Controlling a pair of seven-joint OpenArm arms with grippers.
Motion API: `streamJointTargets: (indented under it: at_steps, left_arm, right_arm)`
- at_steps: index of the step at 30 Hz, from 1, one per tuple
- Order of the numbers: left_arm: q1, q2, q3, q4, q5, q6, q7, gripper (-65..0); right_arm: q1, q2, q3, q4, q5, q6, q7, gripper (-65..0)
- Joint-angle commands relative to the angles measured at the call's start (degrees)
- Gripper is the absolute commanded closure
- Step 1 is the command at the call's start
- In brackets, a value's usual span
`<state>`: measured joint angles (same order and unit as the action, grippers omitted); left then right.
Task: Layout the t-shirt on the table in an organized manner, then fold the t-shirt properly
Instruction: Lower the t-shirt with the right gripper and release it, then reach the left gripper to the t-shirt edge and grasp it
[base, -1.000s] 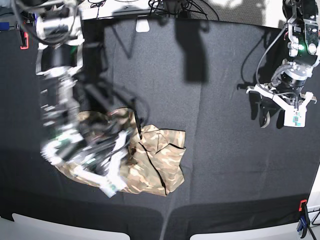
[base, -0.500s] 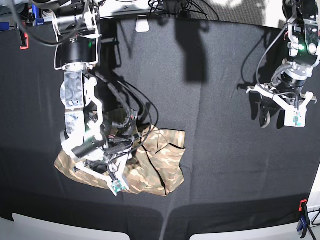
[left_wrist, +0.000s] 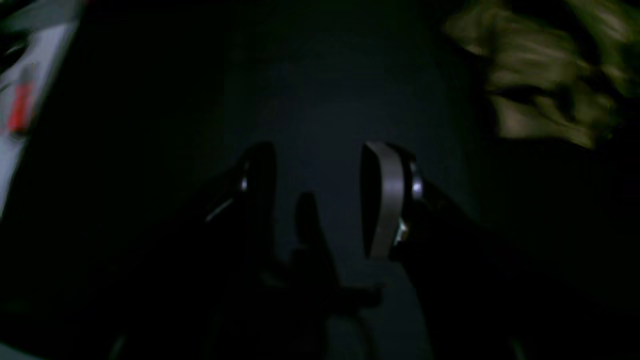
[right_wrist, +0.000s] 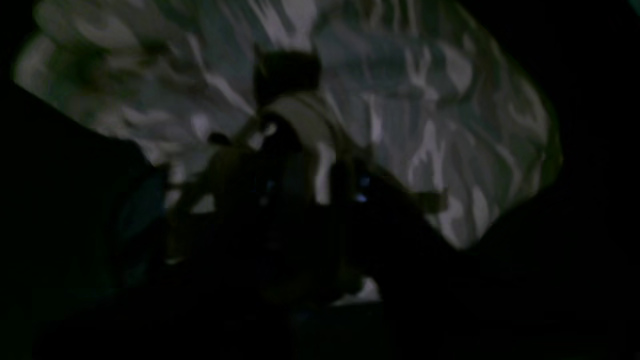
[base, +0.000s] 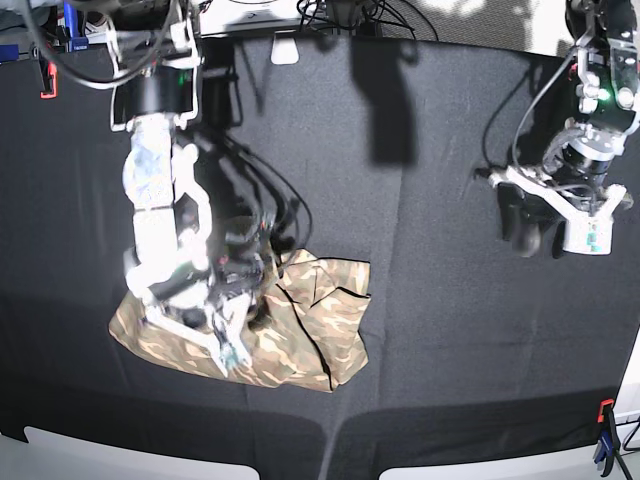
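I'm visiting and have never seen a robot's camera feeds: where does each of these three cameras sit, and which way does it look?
Base: high above, looking down on the table, the t-shirt and both arms.
Left wrist: on the left arm, looking past the open left gripper at bare black cloth; the shirt sits blurred in the corner.
Right wrist: on the right arm, looking down past the right gripper onto camouflage fabric.
Shared: all three show the t-shirt.

Base view: high, looking down over nearly the whole table. Left wrist view: low, looks out along its own fingers across dark cloth toward the t-shirt (blurred, upper right corner). Right wrist view: close above the camouflage fabric, very dim. All three views share that shirt.
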<state>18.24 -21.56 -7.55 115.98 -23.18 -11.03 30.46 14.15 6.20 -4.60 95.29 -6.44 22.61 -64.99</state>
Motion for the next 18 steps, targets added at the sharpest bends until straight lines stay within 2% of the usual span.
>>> streamJointTargets:
  at_steps: [1,3,7,12,16,18]
  left_arm:
    - [-0.48,-0.33,-0.22,1.01,-1.97,-1.55,-1.31,-25.8]
    - [-0.85,-0.02,-0.2,0.98,-3.5,-3.06,-1.33,-25.8]
    - [-4.13,0.79,1.46,-0.87,-4.02,-3.19,-1.29,-25.8]
    - [-10.36,0.98,10.93,-9.11,-4.28,-3.61,-1.27,-25.8]
    - [-15.56,3.58,16.7,-18.01,-4.2,-3.58,-0.83,-25.8]
    - [-17.7,5.51,17.9,-21.18,-6.21,-3.61,-0.39,-25.8]
  right_arm:
    - [1.49,0.13,0.9,0.83,-0.68,-0.59,1.03,-5.6]
    - [1.6,0.13,2.27,0.83,-0.63,-0.63,1.03,-5.4]
    - [1.86,0.13,5.01,0.87,-0.48,-0.66,1.05,-5.5]
    - [1.84,0.13,8.52,0.87,-0.42,-1.29,1.05,-6.2]
    - [1.84,0.13,11.39,0.87,-0.42,-1.27,1.07,-9.8]
    - [1.84,0.13,13.25,0.87,-0.42,-1.29,1.07,-10.0]
